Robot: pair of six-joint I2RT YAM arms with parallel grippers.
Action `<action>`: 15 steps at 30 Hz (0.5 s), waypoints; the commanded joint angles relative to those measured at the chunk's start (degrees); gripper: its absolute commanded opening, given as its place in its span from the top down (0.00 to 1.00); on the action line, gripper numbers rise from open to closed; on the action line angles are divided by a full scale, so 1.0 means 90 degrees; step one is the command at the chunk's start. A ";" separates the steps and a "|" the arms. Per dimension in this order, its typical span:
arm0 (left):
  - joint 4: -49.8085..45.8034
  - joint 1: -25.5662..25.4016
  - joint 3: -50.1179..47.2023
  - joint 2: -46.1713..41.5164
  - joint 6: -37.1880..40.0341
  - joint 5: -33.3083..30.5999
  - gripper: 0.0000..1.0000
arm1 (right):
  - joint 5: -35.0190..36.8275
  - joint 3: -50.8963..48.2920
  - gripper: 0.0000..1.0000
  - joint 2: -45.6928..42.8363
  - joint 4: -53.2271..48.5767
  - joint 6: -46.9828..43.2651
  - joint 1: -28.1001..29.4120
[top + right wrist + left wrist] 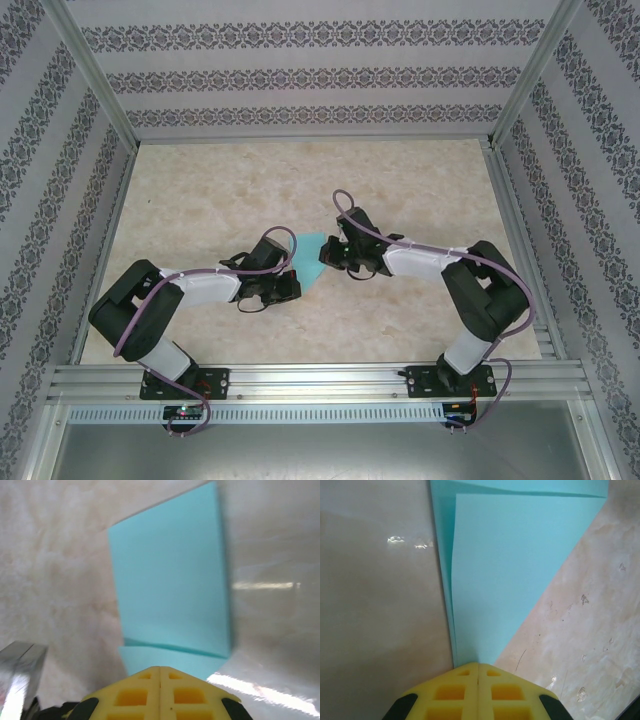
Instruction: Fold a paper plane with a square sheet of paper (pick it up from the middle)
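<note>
The table [200, 200] has a smooth top, light tan with pale cloudy marks like stone. In the wrist views it is a bit shiny, with bright spots of light and a few small dark specks and scratches. Walls [300, 60] stand on three sides of the table. They are white with grey bands of small flower shapes. Silver metal posts [90, 75] run up at the corners, and a silver metal rail [320, 380] runs along the near edge, where the two arms are bolted down.

The sheet of paper [312, 255] lies near the middle of the table, between the two arms. It is turquoise blue and partly folded. In the left wrist view one layer lies on top of another, and the paper gets narrow, down to a point.

The left gripper [295, 283] reaches in from the left. Its yellow fingers [455, 692] are pressed tight together with no gap. The point of the paper ends right at their tips. I cannot tell if the paper is pinched between them.

The right gripper [331, 256] reaches in from the right. Its yellow fingers [135, 696] are tight together too. A folded edge of the paper lies right at their tips. I cannot tell if they hold it.
</note>
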 commanded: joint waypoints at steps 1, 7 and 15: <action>-0.0916 -0.0087 -0.0097 0.0162 0.0098 -0.0238 1.00 | -0.0091 -0.0016 1.00 0.0156 0.0300 0.0142 0.0168; -0.0914 -0.0102 -0.0039 0.0123 0.0189 -0.0188 1.00 | -0.0699 0.0069 1.00 0.0804 0.0654 0.0285 0.0303; -0.0964 -0.0117 0.0142 0.0069 0.0632 0.0047 1.00 | -0.0556 0.0097 1.00 0.1151 0.0205 0.0181 0.0280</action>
